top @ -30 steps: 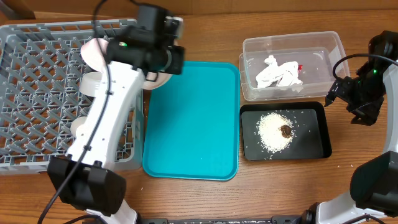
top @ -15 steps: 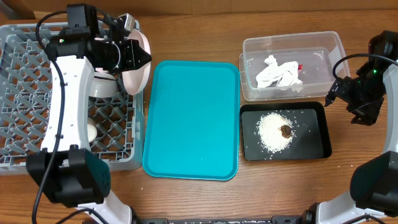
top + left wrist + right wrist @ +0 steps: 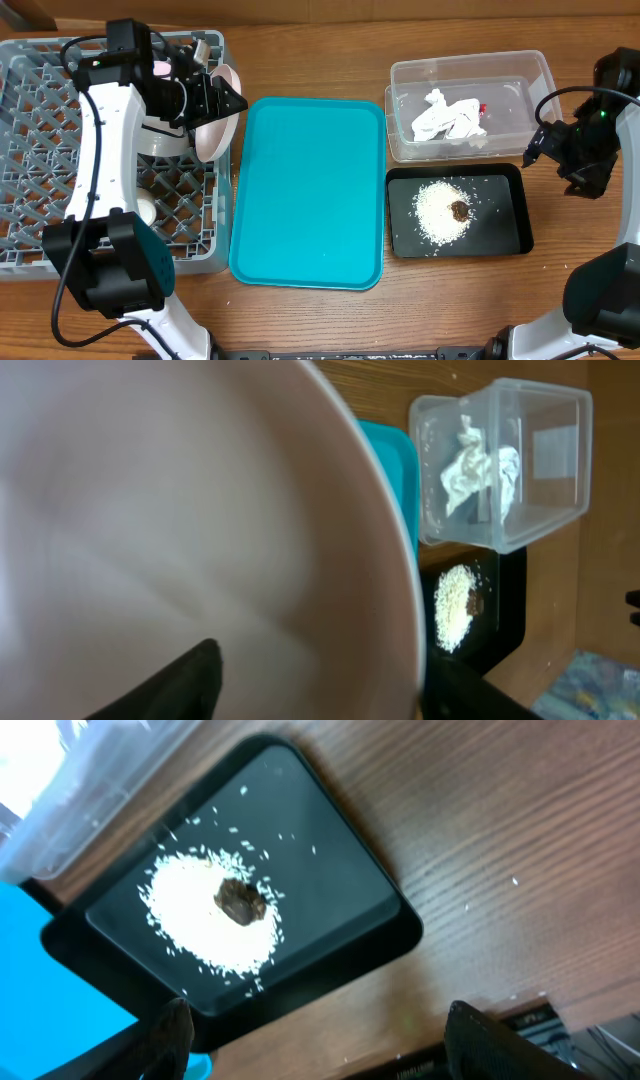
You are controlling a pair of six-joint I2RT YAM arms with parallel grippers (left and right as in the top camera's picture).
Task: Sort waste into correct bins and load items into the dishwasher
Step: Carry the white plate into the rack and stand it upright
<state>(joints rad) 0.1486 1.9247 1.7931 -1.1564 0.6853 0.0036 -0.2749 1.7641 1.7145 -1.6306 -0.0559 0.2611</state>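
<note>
Left jaws: my left gripper [image 3: 205, 98] is letting go of the pink bowl's wall, one finger inside, one outside.
Bowl: tipped on edge at the rack's [image 3: 60, 90] right edge, near the back corner.
Way to go: open slots lie below and left of me.
Right jaws: my right gripper [image 3: 320, 1015] is spread and empty, far off at the table's [image 3: 300, 320] right edge.

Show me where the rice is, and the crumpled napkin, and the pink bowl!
rice [image 3: 438, 212], overhead view, middle of the white pile in the black tray [image 3: 510, 215].
crumpled napkin [image 3: 448, 117], overhead view, its centre, inside the clear tub [image 3: 530, 75].
pink bowl [image 3: 216, 132], overhead view, its pale surface.
</note>
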